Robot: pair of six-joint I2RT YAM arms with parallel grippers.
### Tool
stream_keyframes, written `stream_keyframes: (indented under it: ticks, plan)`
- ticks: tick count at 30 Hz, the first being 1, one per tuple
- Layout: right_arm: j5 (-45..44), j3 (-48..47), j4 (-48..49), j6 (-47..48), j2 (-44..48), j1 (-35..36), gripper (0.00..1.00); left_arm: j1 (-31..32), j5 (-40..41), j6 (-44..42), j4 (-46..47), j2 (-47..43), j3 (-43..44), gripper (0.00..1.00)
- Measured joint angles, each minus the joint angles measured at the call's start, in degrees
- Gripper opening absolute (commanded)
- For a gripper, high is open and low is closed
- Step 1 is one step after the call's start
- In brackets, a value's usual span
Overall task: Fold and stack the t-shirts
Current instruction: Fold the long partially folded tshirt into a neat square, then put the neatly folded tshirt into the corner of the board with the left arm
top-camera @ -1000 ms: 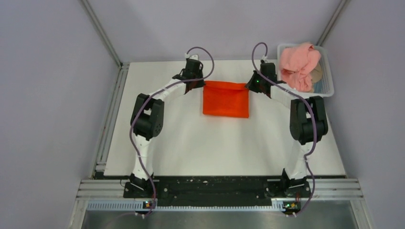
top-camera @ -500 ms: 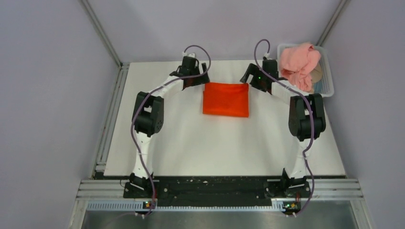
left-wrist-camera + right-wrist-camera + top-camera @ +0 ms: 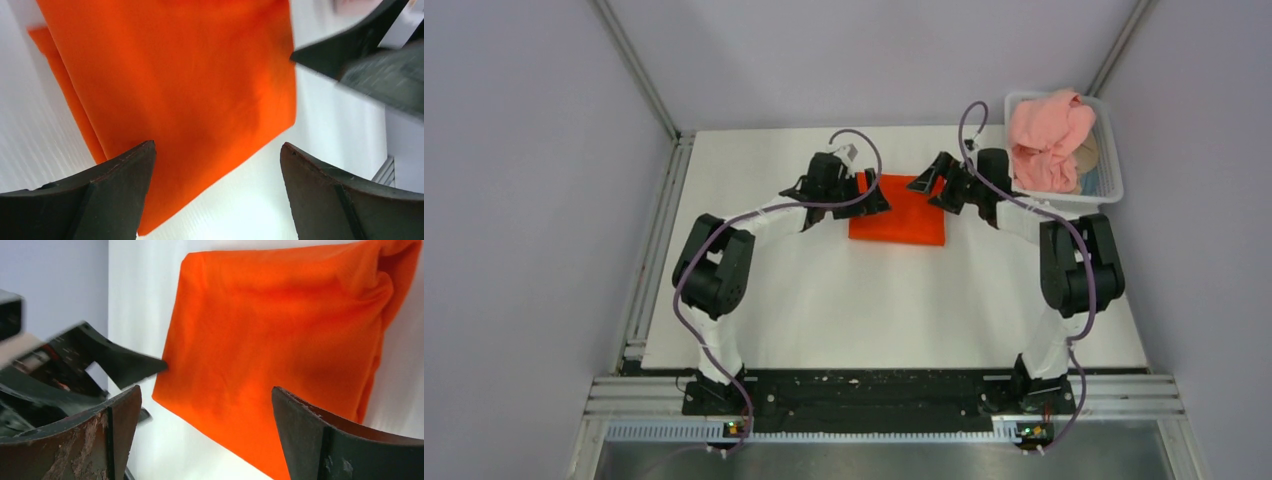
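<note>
Counting orange t-shirt (image 3: 902, 220): 1; pink t-shirt (image 3: 1044, 135): 1; left fingers (image 3: 100, 200) spread; right fingers (image 3: 350, 445) spread

Plenty of bare table (image 3: 874, 300) lies open on the near side of the folded orange-red t-shirt (image 3: 904, 225), but over its far edge the left gripper (image 3: 870, 193) and right gripper (image 3: 932, 190) crowd close together, and the white basket (image 3: 1112, 160) blocks the far right corner.

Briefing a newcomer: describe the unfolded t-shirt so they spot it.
Far right on the white table sits a white plastic mesh basket. The salmon-pink cotton t-shirt lies crumpled in it, unlike the orange-red t-shirt folded flat.
</note>
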State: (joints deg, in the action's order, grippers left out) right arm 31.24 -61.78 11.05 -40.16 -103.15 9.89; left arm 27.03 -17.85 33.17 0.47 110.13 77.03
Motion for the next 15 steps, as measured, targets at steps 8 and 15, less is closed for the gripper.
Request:
stream_keyframes:
  ticks: [8, 15]
  plan:
    - [0.3, -10.0, 0.5, -1.0, -10.0, 0.1, 0.99, 0.8, -3.2, 0.4, 0.1, 0.4, -8.6, 0.99]
    - [-3.9, -14.2, -0.3, -1.0, -16.6, -0.2, 0.99, 0.6, -4.0, 1.2, 3.0, 0.8, -10.7, 0.98]
